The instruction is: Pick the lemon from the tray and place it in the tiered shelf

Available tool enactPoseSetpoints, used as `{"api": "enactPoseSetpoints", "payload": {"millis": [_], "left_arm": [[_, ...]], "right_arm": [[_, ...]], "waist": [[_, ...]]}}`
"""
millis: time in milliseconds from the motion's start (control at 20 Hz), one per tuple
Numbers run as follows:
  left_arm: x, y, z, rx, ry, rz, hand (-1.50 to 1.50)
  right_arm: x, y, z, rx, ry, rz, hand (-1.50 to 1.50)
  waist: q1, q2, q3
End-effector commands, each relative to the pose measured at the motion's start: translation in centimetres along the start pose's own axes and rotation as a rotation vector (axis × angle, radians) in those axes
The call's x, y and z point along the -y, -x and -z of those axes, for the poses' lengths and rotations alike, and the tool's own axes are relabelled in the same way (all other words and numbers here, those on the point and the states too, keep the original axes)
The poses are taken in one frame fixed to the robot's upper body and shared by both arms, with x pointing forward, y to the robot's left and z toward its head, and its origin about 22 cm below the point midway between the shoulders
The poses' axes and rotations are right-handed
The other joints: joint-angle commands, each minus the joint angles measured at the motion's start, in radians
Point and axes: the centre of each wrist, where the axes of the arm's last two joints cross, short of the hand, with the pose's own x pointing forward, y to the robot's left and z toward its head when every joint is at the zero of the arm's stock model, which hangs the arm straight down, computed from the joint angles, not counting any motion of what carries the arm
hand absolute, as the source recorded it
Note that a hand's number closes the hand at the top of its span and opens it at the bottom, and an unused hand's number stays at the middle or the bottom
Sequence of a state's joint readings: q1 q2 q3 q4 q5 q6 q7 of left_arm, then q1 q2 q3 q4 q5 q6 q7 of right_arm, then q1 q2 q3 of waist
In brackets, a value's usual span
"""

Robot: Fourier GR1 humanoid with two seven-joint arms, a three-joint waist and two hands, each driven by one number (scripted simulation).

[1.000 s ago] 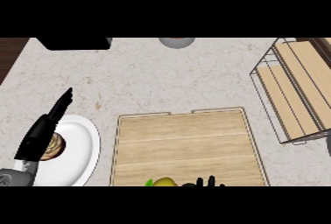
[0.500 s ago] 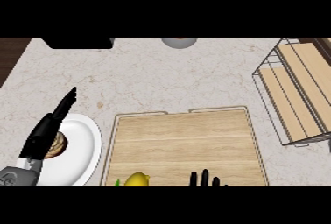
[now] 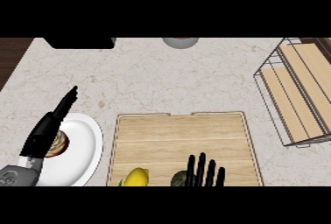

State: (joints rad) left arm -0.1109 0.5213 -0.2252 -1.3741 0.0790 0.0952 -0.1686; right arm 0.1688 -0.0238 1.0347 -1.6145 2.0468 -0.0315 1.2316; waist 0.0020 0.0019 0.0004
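Note:
The yellow lemon (image 3: 137, 177) lies near the front edge of the wooden tray (image 3: 184, 135), left of centre. A dark green round fruit (image 3: 180, 178) sits just to its right. My right hand (image 3: 204, 171) rises from the lower edge with straight fingers, right beside the dark fruit and partly hiding it; it is open and holds nothing. My left hand (image 3: 50, 125) rests open at the left, fingers pointing up, over the white plate (image 3: 82, 148). The wire tiered shelf (image 3: 298, 94) with wooden boards stands at the right edge.
A brown round pastry (image 3: 59, 143) lies on the white plate under my left hand. A black box (image 3: 79, 42) and a grey bowl (image 3: 180, 42) stand at the counter's far edge. A green bit (image 3: 120, 183) shows left of the lemon.
The lemon and dark fruit show more fully. My right hand has risen further into view, fingers stretched beside the dark fruit. The left hand stays put.

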Motion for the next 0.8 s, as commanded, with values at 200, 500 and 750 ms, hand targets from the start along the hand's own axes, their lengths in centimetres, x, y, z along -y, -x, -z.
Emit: {"api": "enactPoseSetpoints", "payload": {"millis": [200,500,750], "left_arm": [[0.1,0.5,-0.3,-0.006,0.005,-0.021,0.00],[0.9,0.7,0.5,-0.023,0.007,-0.012,0.00],[1.4,0.1,0.9,0.007,0.017,0.008,0.00]], "right_arm": [[-1.1,-1.7,0.8,-0.187,-0.059,-0.006,1.50],[-2.9,-1.9,1.7,-0.166,-0.083,0.020,1.50],[-0.6,-0.5,6.8,0.033,-0.374,0.208,1.50]], "waist": [[0.011,0.001,0.001],[0.004,0.001,0.001],[0.017,0.010,0.001]]}}
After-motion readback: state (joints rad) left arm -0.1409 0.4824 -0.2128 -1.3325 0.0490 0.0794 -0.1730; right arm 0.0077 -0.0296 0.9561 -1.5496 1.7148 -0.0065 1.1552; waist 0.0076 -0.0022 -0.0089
